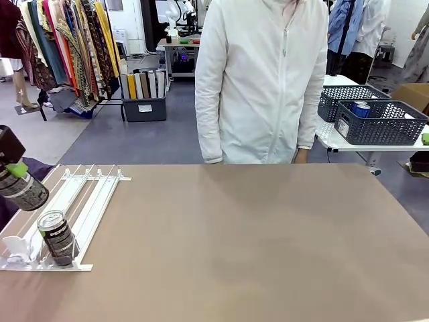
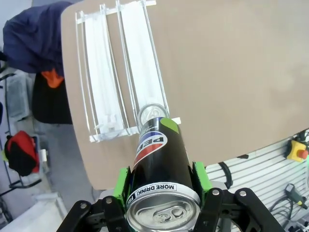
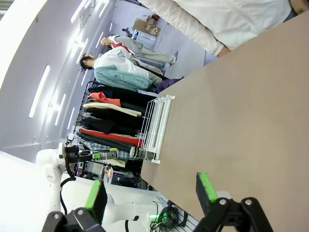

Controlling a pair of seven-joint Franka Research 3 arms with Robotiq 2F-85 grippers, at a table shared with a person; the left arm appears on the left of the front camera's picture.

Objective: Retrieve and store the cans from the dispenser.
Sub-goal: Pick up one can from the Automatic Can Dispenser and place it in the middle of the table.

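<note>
Left wrist view, can [image 2: 161, 166] reading "MORE DRINK!"

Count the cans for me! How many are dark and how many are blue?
Dark cans: 2 (the held can in the left gripper, the other can on the dispenser)
Blue cans: 1 (the blue can in a grey basket)
Total: 3

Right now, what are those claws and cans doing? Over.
Left gripper shut on dark can, in the air by the dispenser. Right gripper open, empty. Second can stands at dispenser's near end. Person at far side, apart.
</note>
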